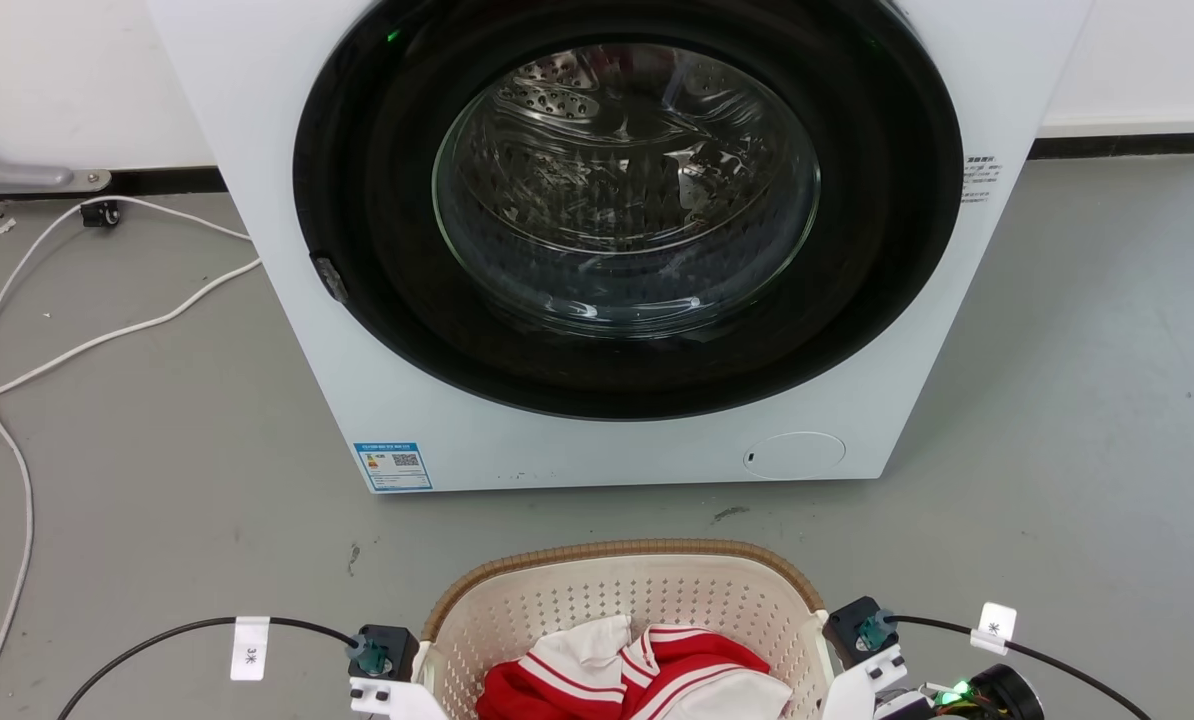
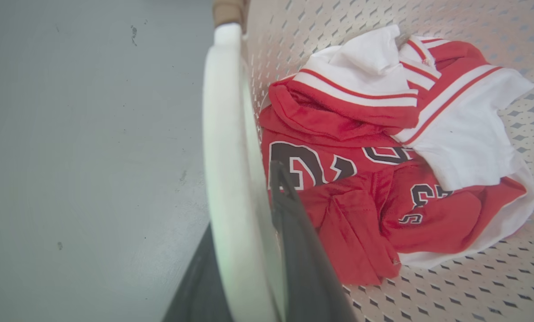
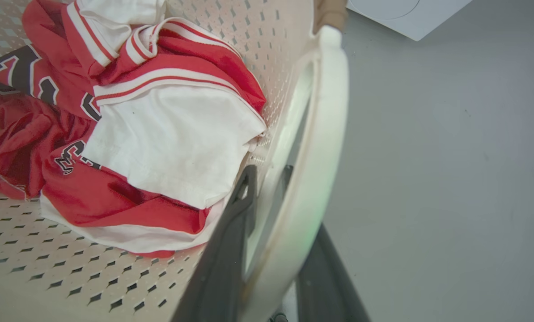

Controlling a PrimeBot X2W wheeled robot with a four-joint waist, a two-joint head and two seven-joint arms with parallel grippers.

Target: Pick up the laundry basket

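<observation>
Grey smooth floor [image 1: 157, 480], a few dark scuffs and specks. White wall [image 1: 57, 80] at the back, with dark skirting [image 1: 1127, 146] along its foot. A white cable [image 1: 25, 500] loops loose over the floor on the left side.

A white washing machine [image 1: 307, 330] stands on the floor, facing the camera. It has a round dark door [image 1: 627, 190], and the metal drum shows through its glass. There is a blue sticker [image 1: 393, 466] at its lower left corner and a round cap [image 1: 795, 455] at its lower right.

The laundry basket [image 1: 617, 550] sits at the bottom centre of the head view, in front of the machine and apart from it. It has a brown rim and cream perforated walls. Whether its base touches the floor can't be told. Inside it lies a crumpled red and white jersey [image 1: 647, 680] (dark numerals show in the wrist views).

The left gripper [image 2: 244, 201] is at the basket's left side. One dark finger is inside the wall and the other outside, clamped on the white left handle [image 2: 224, 134].

The right gripper [image 3: 285, 201] is at the basket's right side in the same way. Its fingers straddle the white right handle [image 3: 325, 134] and are closed on it. A green light glows on the right wrist in the head view.

A black lead with a white tag [image 1: 250, 648] runs to each wrist.
</observation>
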